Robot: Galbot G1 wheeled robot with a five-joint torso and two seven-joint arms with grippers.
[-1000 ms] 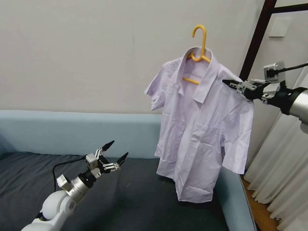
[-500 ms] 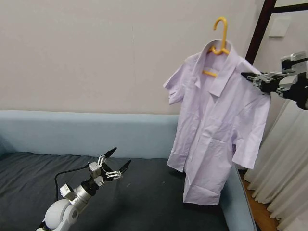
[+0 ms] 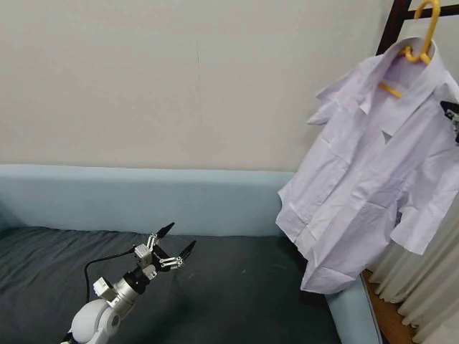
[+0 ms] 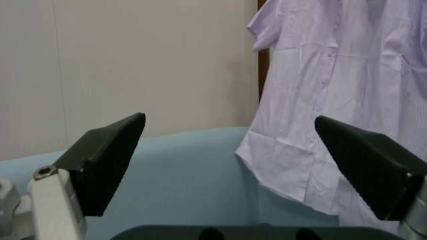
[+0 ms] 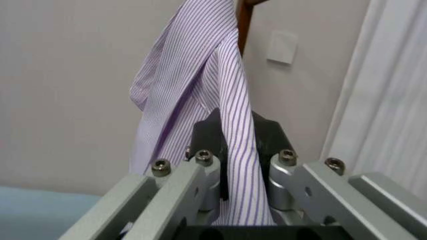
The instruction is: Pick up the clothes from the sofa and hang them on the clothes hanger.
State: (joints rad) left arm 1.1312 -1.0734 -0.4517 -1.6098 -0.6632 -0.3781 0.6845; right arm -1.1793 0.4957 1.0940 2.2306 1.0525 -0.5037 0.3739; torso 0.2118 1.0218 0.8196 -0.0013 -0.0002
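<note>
Left gripper: nearest to me. The left gripper [image 3: 181,235] hangs low on the left over the dark seat of the sofa [image 3: 107,201], fingers spread wide with nothing in them. Parked, basically.

Sofa: light blue back, dark seat cushion, running left to right in front of the wall [image 3: 179,79]. The shirt's hem hangs clear of it, above the right end.

Right gripper: up high at the far right. In its wrist view the right gripper [image 5: 235,145] is pinched tight on a fold of striped cloth, so that arm is carrying the load.

Shirt: the pale lilac short-sleeved shirt [image 3: 366,179] is up in the air on the right, tilted, buttoned front facing me, well off the seat.

Hanger: the yellow hanger [image 3: 414,54] sits inside the collar. As far as I can see its hook isn't over anything, it's just beside the dark wooden post [image 3: 396,14].

Behind: a white curtain [image 3: 423,301] at the far right, past the sofa arm.

Done so far: by my read the pickup is finished, since the shirt is lifted and sitting on its hanger.

Left to do: get that hook onto a rail. I can see a rail from here, joined to the post, so I'd guess we're past halfway with the fiddly bit ahead.
</note>
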